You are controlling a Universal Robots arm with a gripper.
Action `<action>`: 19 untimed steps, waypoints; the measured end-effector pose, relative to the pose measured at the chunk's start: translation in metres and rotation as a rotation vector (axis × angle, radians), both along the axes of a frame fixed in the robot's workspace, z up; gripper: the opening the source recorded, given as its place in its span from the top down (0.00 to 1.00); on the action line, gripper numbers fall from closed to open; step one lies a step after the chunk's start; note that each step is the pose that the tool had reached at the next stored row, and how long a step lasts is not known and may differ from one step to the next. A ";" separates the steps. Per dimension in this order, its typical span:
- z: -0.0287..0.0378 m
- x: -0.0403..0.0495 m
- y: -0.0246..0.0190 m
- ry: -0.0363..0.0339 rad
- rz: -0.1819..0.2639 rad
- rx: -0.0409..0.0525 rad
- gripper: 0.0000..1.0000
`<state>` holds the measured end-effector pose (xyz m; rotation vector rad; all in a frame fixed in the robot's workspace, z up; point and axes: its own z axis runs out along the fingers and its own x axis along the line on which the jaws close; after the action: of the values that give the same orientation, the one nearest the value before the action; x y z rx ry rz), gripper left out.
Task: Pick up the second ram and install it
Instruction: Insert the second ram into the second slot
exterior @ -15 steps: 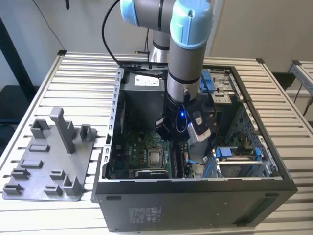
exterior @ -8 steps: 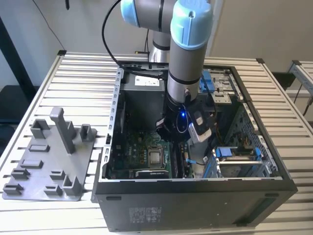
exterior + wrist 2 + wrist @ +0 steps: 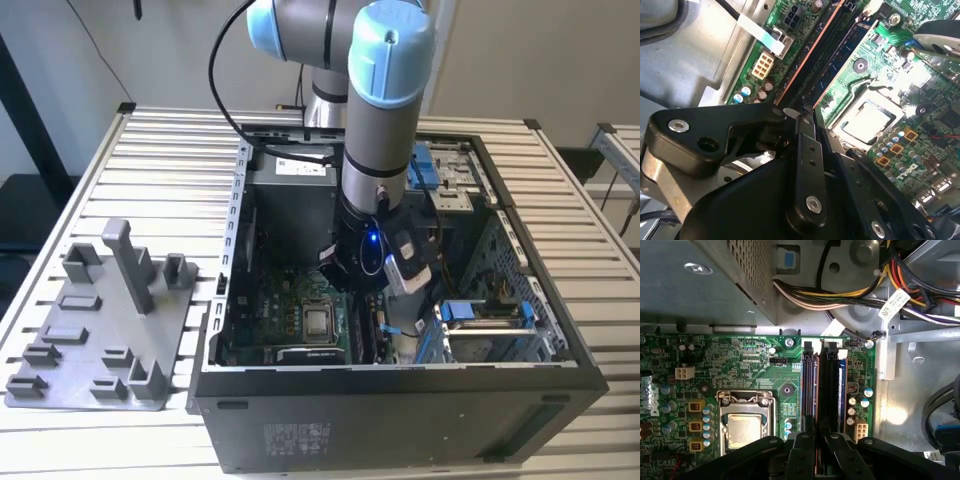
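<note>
My gripper (image 3: 365, 295) is low inside the open computer case (image 3: 230, 290), over the memory slots (image 3: 829, 390) of the green motherboard (image 3: 760, 375). The second ram (image 3: 811, 390) is a thin dark strip seen edge-on. It runs along the slot row, and its near end passes between my fingertips (image 3: 805, 442). In the second wrist view the same strip (image 3: 812, 60) leads away from the gripper (image 3: 802, 107), beside an orange-edged slot. The jaws stand close together on it. I cannot tell how deep the ram sits in its slot.
The processor socket (image 3: 742, 427) lies beside the slots. Bundled power cables (image 3: 840, 295) and a metal cage (image 3: 705, 280) stand beyond them. A blue drive bay (image 3: 485, 315) is at the exterior view's right. A grey fixture plate (image 3: 100, 330) lies on the slatted table left of the case.
</note>
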<state>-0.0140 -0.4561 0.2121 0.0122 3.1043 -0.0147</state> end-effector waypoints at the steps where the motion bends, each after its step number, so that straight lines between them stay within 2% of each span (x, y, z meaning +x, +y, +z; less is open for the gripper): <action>1: -0.0001 0.0000 0.0000 0.0000 0.000 0.0001 0.86; 7: -0.0003 0.0000 0.0000 0.0000 0.000 0.0002 0.86; 9: -0.0004 0.0000 0.0000 0.0000 0.000 0.0002 0.85; 10: -0.0004 0.0000 0.0000 -0.0001 0.000 0.0005 0.78; 11: 0.0002 0.0000 0.0000 0.0000 0.000 0.0028 0.78; 12: 0.0024 0.0000 0.0000 -0.0001 0.000 0.0054 0.78; 16: 0.0191 0.0000 0.0000 0.0000 -0.005 0.0059 0.78; 19: 0.0235 0.0000 0.0000 -0.0001 -0.011 0.0064 0.78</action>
<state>-0.0140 -0.4561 0.2356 0.0291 3.1042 -0.0051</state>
